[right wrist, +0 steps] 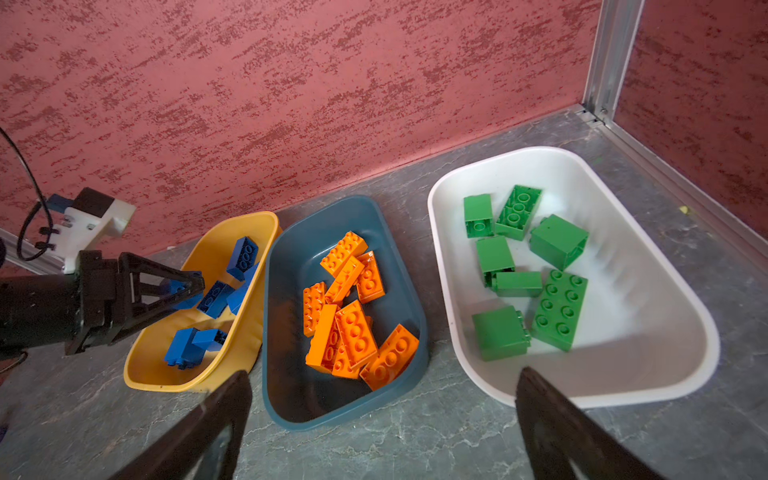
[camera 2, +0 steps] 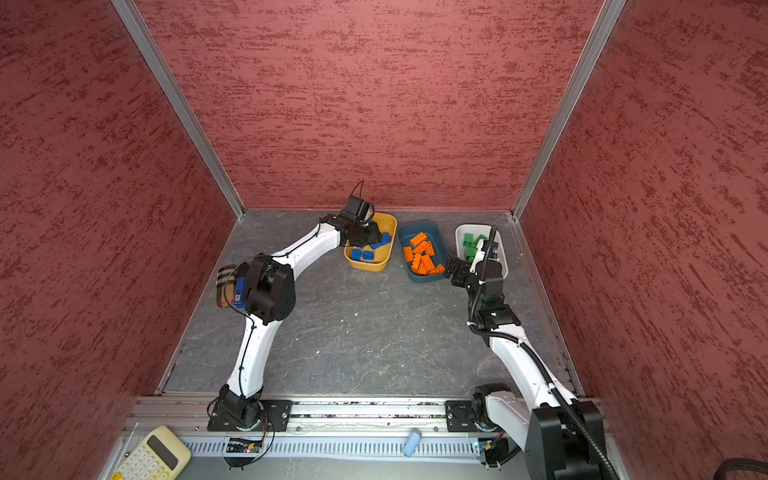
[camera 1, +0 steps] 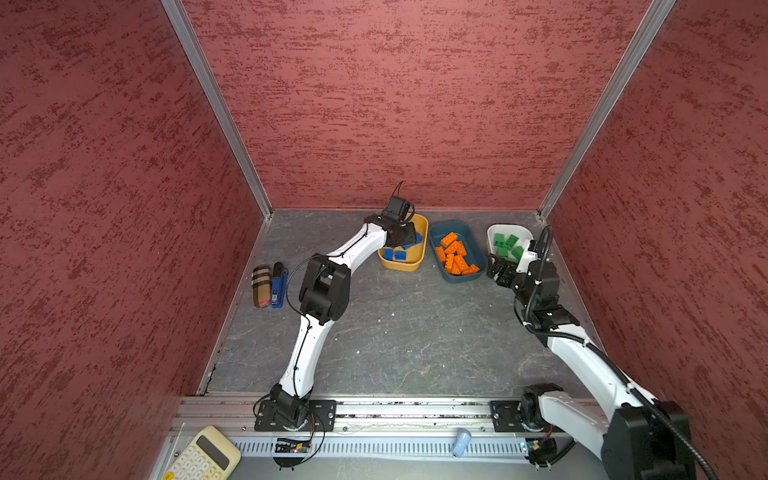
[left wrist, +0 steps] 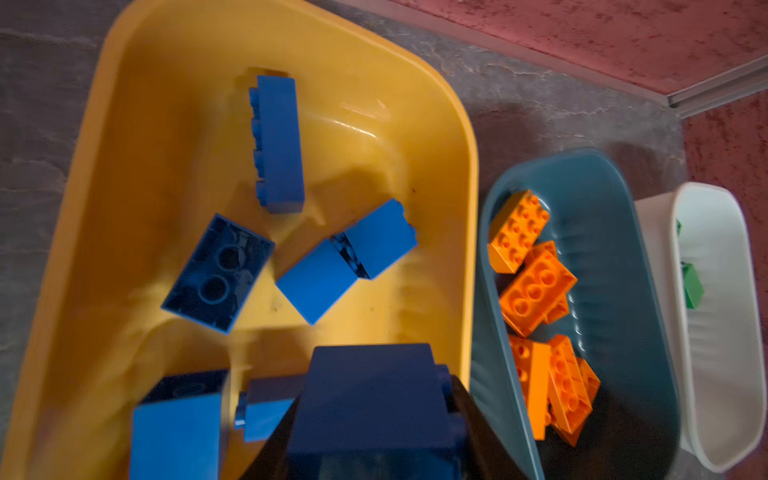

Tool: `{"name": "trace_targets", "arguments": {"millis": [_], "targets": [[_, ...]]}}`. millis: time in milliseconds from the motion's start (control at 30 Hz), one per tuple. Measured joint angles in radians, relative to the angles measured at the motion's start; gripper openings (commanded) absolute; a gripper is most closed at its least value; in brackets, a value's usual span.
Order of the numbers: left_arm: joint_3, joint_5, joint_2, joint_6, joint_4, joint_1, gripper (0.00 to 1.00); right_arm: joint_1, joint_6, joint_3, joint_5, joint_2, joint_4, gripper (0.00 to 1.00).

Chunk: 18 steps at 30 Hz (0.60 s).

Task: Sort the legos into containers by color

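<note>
red mottled walls (camera 1: 415,104) box in a grey stone-look table (camera 1: 395,332), and no brick shows loose on it in both top views. at its back edge three tubs stand in a row, long axes running front to back: yellow tub (camera 1: 405,268) on the left, teal tub (camera 1: 459,279) in the middle, white tub (camera 1: 505,227) on the right, each just beside the next. blue bricks (left wrist: 278,141) lie in the yellow one, orange bricks (right wrist: 353,311) in the teal one, green bricks (right wrist: 557,307) in the white one. the left gripper (right wrist: 193,286) hangs over the yellow tub, jaws clamped on one blue brick (left wrist: 370,407). that brick sits inside the rim line, toward the wall that faces the teal tub, so the way down is into yellow, though the teal rim is near on that side. its long axis i cannot tell, since the jaws hide most of it. the right gripper (right wrist: 384,372) hovers with jaws wide apart and nothing between them, at the front of the teal and white tubs, with the teal tub between it and the yellow one. so the left gripper is the nearer, and the coming move looks like a plain release; this seems the last brick, the sort almost done.
</note>
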Motion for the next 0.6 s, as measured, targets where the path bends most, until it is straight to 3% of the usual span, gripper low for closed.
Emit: {"name": "trace_targets", "arguments": {"millis": [100, 300, 500, 600], "targets": [[0.121, 0.028, 0.089, 0.000, 0.016, 0.018, 0.46, 0.000, -0.001, -0.001, 0.011, -0.012, -0.017, 0.99], [0.326, 0.013, 0.217, -0.010, 0.029, 0.032, 0.76, 0.000, -0.012, -0.003, 0.031, -0.042, -0.053, 0.99], [0.341, 0.047, 0.211, 0.008, 0.033, 0.035, 0.91, 0.000, -0.031, -0.012, 0.057, -0.066, -0.079, 0.99], [0.221, 0.061, 0.137, 0.033, 0.051, 0.033, 0.99, 0.000, -0.032, -0.024, 0.078, -0.073, -0.088, 0.99]]}}
